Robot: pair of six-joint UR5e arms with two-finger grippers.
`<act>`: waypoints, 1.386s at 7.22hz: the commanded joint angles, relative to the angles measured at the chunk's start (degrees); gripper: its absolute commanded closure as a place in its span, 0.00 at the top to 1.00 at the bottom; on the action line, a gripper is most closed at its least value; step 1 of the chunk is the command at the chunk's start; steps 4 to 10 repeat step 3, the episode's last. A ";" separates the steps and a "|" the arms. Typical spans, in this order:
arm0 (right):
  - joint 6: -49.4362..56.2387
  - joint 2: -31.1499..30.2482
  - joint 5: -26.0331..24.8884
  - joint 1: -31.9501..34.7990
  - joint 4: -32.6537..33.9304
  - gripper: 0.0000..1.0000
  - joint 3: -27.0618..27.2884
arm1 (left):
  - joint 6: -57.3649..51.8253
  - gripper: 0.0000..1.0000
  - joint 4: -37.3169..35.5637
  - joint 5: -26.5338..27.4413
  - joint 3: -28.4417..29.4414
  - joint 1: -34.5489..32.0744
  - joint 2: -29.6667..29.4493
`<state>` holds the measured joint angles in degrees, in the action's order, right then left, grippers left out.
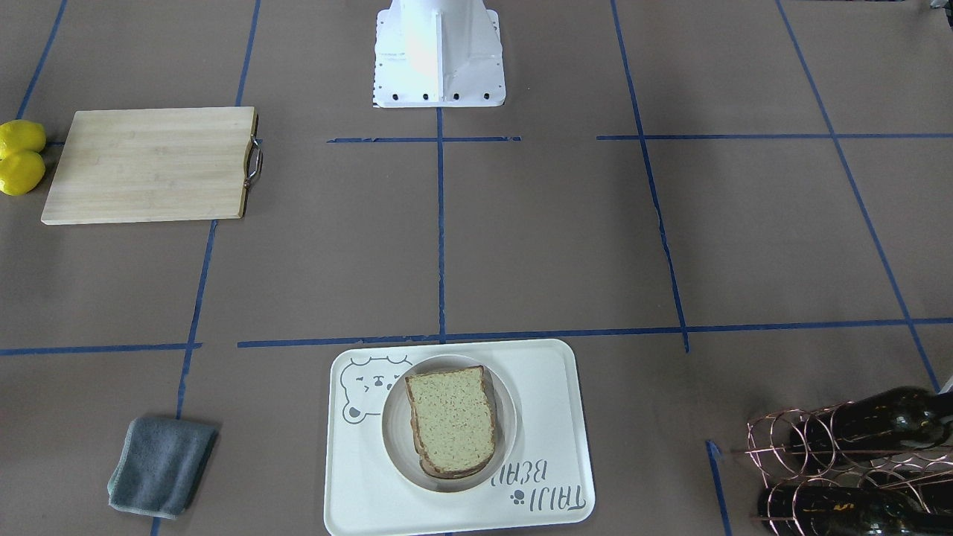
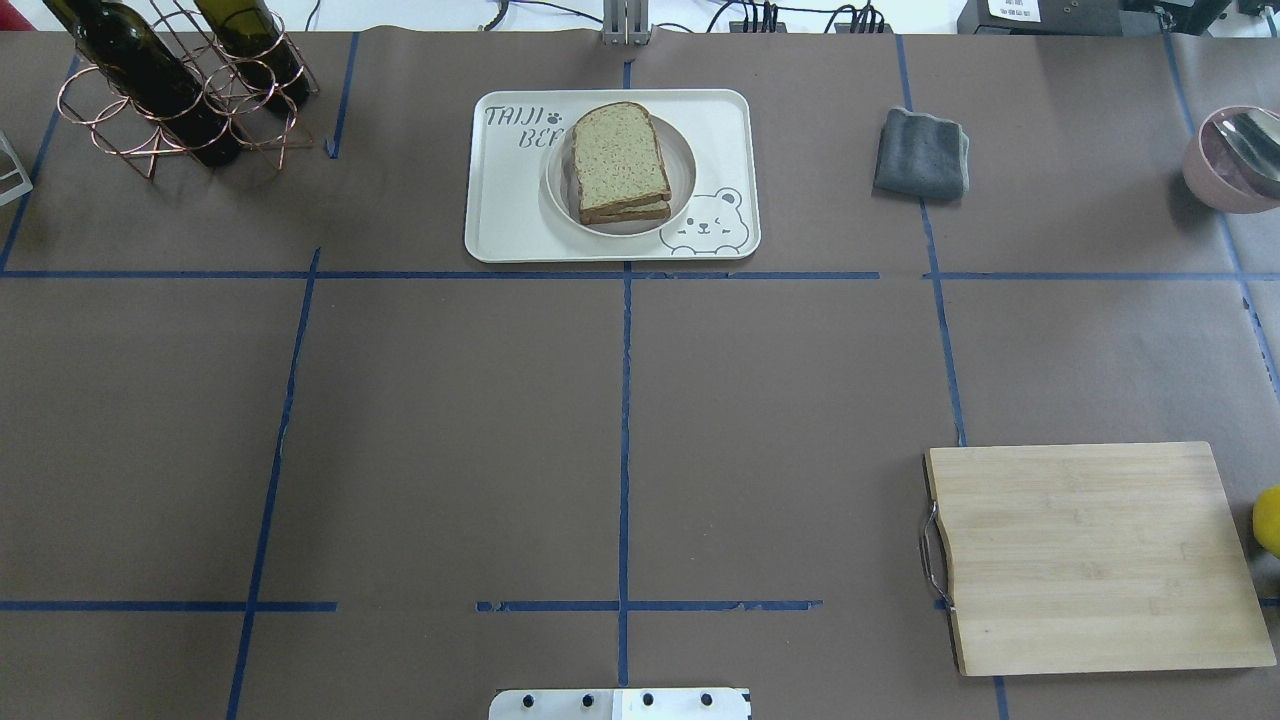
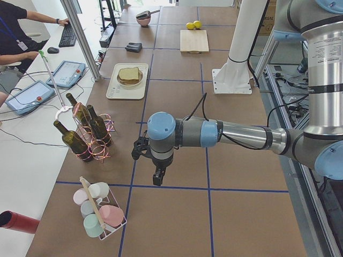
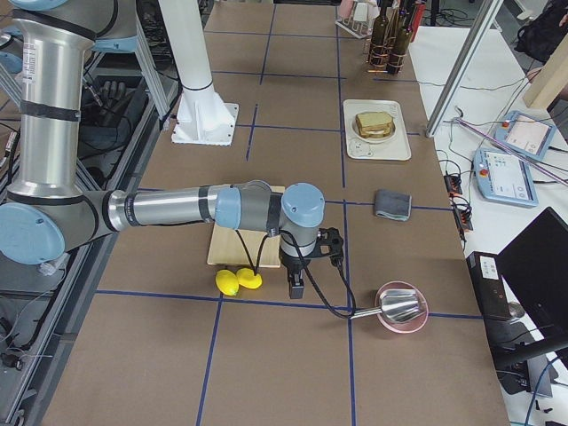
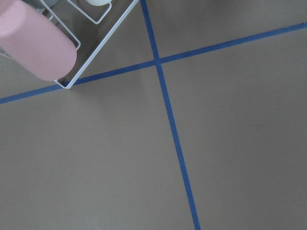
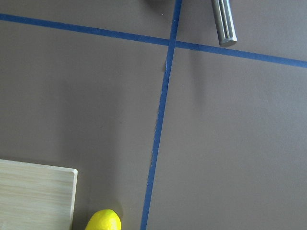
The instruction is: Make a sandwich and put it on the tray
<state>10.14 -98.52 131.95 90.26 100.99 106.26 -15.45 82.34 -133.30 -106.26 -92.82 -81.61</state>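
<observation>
The sandwich (image 1: 452, 422) is two stacked slices of speckled bread on a small round white plate (image 1: 394, 432). The plate stands on the cream bear tray (image 1: 551, 417). The sandwich also shows in the overhead view (image 2: 620, 160), on the tray (image 2: 510, 200) at the table's far middle. The egg is hidden. My left gripper (image 3: 158, 179) hangs over bare table near the bottle rack, far from the tray. My right gripper (image 4: 295, 288) hangs beside the lemons. I cannot tell whether either is open or shut.
A wooden cutting board (image 2: 1090, 555) lies at the near right with lemons (image 1: 21, 156) beside it. There is a grey cloth (image 2: 922, 152), a pink bowl with a spoon (image 2: 1235, 160), a wire rack of wine bottles (image 2: 170, 90) and a rack of cups (image 3: 102, 211).
</observation>
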 commanded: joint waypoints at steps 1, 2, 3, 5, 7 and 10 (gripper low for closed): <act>-0.03 0.00 -0.02 0.00 -0.09 1.00 0.00 | 0.25 1.00 0.98 0.41 0.09 0.18 -0.82; 0.05 0.00 -0.02 0.00 -0.09 1.00 0.17 | 0.16 1.00 0.46 1.19 0.69 0.53 -2.04; 0.05 0.00 -0.02 0.00 -0.09 1.00 0.26 | -0.01 1.00 0.11 0.94 0.53 0.53 -2.23; 0.05 0.00 -0.02 0.00 -0.09 1.00 0.26 | -0.01 1.00 0.11 0.94 0.53 0.53 -2.23; 0.05 0.00 -0.02 0.00 -0.09 1.00 0.26 | -0.01 1.00 0.11 0.94 0.53 0.53 -2.23; 0.05 0.00 -0.02 0.00 -0.09 1.00 0.26 | -0.01 1.00 0.11 0.94 0.53 0.53 -2.23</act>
